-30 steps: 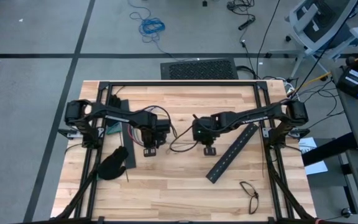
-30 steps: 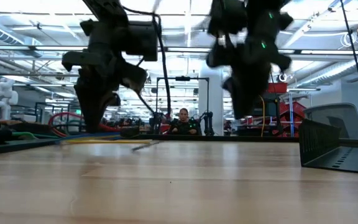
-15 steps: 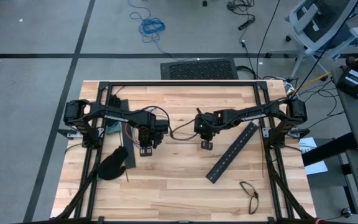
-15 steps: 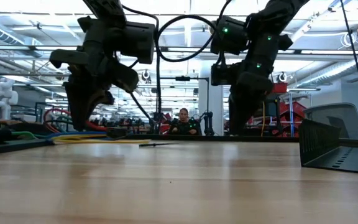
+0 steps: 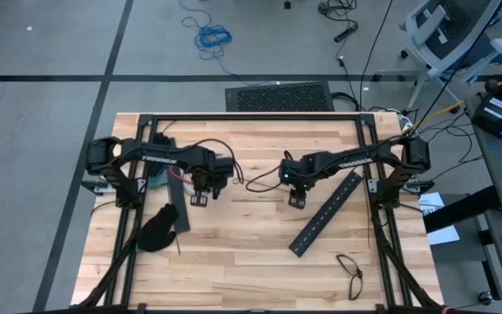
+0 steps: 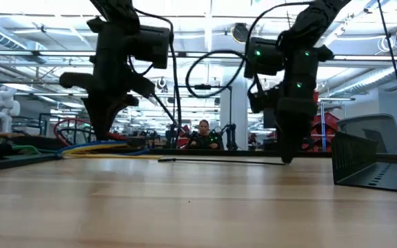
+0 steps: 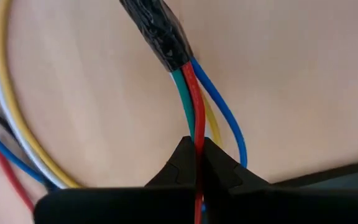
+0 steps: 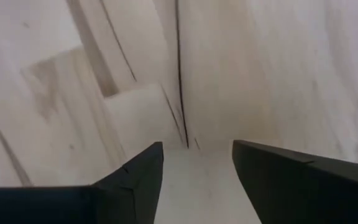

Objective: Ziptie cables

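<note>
Bare pale wood table (image 6: 198,207) fills the near low view; a black slotted bar (image 5: 325,214) lies diagonally at right, a black glove (image 5: 159,228) at front left. Left gripper (image 7: 197,163) is pinched tight on the red cable, blue, green and yellow ones beside it, over the left half of the table. Right gripper (image 8: 197,163) is down at the board mid-table, fingers parted, holding nothing; a thin dark ziptie (image 6: 219,161) lies flat beside it. Beyond: a person (image 6: 202,135) and bright workshop ceiling lights.
</note>
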`<action>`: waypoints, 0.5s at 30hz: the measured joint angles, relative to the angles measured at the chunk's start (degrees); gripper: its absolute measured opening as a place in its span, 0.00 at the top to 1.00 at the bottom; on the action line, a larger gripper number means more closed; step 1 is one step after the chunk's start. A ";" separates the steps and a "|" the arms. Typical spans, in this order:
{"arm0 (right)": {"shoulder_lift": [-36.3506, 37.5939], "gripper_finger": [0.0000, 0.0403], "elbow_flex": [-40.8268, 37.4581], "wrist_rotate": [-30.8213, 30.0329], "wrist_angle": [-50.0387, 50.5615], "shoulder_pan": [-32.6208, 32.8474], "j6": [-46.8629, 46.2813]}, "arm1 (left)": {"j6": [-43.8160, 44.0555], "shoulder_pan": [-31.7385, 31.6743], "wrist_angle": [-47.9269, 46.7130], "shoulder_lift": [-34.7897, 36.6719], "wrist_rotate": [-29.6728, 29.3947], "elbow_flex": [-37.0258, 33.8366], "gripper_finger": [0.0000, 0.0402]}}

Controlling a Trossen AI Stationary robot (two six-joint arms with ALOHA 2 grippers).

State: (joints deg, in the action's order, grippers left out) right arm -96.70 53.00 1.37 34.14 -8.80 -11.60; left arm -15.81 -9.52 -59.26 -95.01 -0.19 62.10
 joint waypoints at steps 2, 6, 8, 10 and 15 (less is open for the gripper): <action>0.32 0.53 -1.53 -0.19 -1.37 0.02 -2.29 | -3.64 -1.69 0.02 -0.62 -0.39 0.09 0.99; 2.62 0.54 -5.27 -0.42 -5.77 0.27 -6.27 | -9.04 -3.97 -0.65 -1.06 -3.23 2.19 0.99; 4.41 0.55 -6.99 -0.19 -8.40 0.26 -8.51 | -13.17 -4.60 -0.42 -1.06 -3.95 3.47 0.99; 6.33 0.55 -7.76 0.56 -10.62 0.26 -10.46 | -18.37 -4.76 0.52 -1.06 -4.03 4.71 0.99; 7.40 0.55 -7.60 5.74 -17.76 0.26 -15.67 | -27.30 -4.75 3.93 -1.06 -4.37 5.60 0.99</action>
State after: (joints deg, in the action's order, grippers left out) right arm -89.30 45.40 7.11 16.38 -8.54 -27.27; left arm -43.11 -14.26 -55.33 -96.07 -4.56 67.70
